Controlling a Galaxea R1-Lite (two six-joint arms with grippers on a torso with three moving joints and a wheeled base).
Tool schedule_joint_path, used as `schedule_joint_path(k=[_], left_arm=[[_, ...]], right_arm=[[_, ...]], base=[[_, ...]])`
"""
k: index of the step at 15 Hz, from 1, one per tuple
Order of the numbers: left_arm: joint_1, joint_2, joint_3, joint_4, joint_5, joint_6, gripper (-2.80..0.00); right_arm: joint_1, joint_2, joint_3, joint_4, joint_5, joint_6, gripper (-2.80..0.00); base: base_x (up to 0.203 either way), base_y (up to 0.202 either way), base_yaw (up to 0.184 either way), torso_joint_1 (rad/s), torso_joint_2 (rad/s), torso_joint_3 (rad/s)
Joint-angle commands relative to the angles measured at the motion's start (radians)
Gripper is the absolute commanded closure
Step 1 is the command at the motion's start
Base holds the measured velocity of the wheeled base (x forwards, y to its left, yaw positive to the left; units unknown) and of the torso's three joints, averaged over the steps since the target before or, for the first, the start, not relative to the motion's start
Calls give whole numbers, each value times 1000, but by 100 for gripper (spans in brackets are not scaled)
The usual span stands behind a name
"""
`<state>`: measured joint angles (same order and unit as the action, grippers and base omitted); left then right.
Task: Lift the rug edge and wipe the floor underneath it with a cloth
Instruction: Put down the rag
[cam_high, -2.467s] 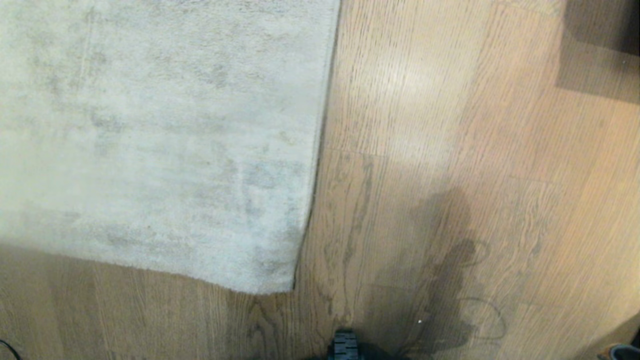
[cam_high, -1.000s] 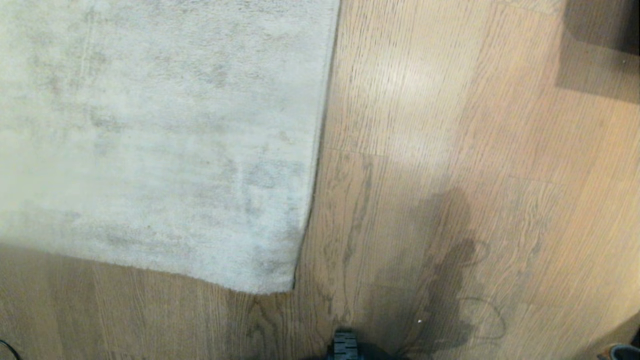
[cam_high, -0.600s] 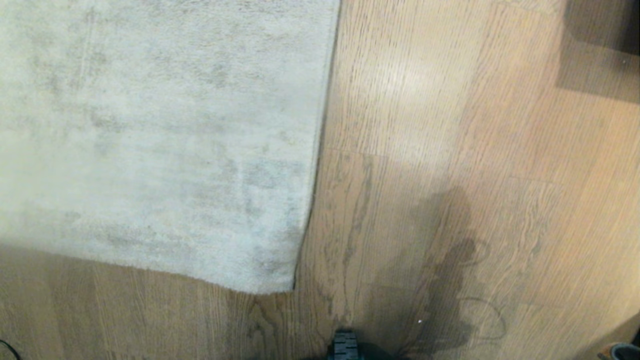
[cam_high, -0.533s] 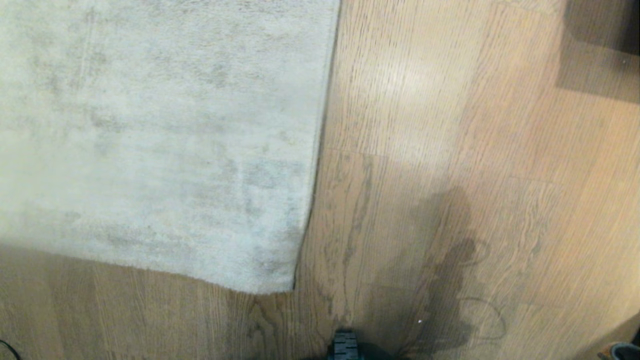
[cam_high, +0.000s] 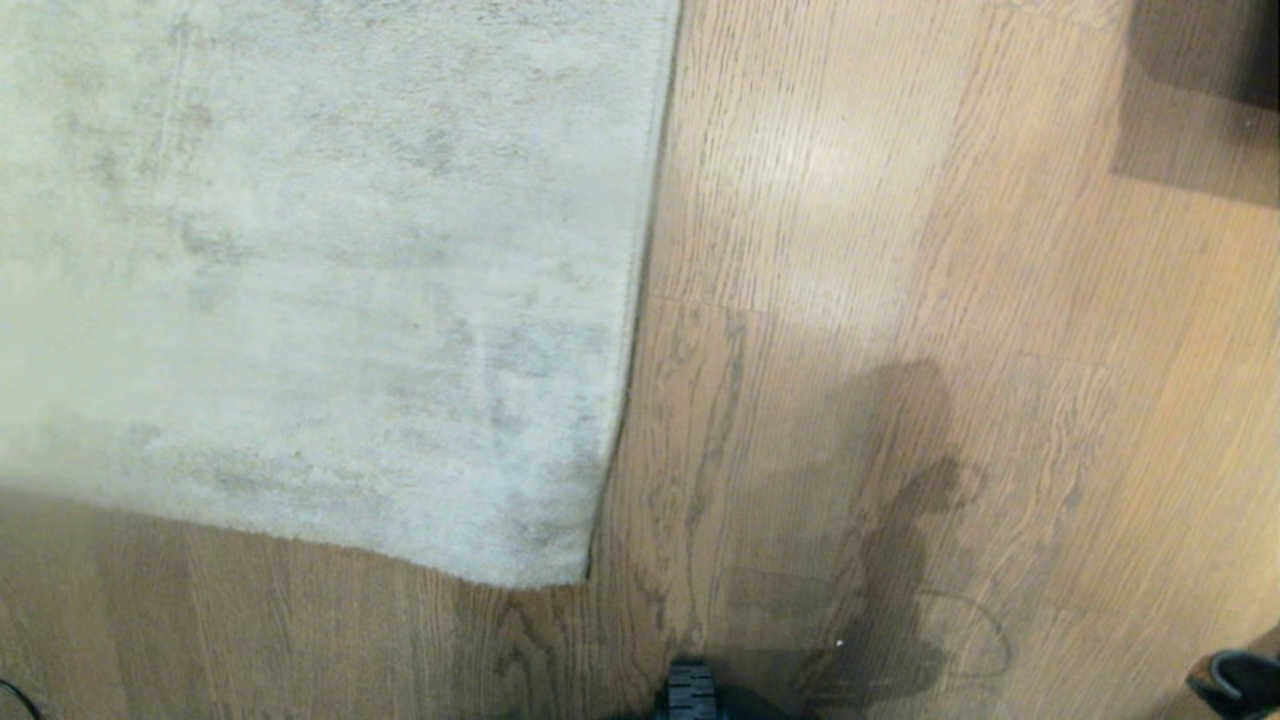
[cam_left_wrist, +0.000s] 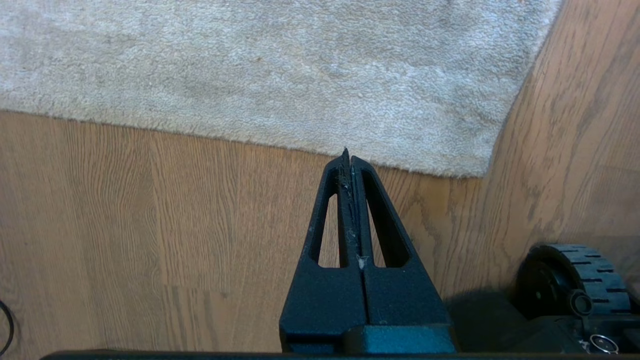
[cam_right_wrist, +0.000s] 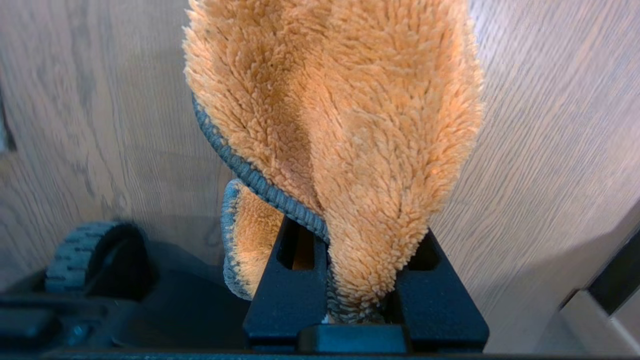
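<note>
Left wrist view: rug corner ahead of the empty pincer.
The left pincer (cam_left_wrist: 348, 157), pressed together, points at the rug edge (cam_left_wrist: 280, 145) lying flat just beyond; the right pincer (cam_right_wrist: 360, 280) pinches the orange cloth (cam_right_wrist: 345, 115).

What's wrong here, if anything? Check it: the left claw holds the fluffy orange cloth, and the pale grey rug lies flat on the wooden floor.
Wrong claw. The right wrist view shows the right claw shut on the fluffy orange cloth; the left claw is shut and empty. The pale grey rug lies flat on the wooden floor.

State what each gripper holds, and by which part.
The right gripper pinches the orange cloth by a bunched fold near its grey-bound hem. The left gripper is shut on nothing.
</note>
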<state>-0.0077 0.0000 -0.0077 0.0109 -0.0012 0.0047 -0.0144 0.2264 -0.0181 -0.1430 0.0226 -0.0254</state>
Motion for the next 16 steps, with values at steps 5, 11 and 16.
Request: schedule_joint_path(k=[5,11,16], left_arm=[[0,0,0,0,0,0,0],[0,0,0,0,0,0,0],[0,0,0,0,0,0,0]], right_arm=[[-79,240,-41,-58,3,25,0],[-122,628,-114,-304,2,107,0],[-270,818,-290,-430,5,142,0]], base=[[0,0,0,0,0,0],[0,0,0,0,0,0],[0,0,0,0,0,0]])
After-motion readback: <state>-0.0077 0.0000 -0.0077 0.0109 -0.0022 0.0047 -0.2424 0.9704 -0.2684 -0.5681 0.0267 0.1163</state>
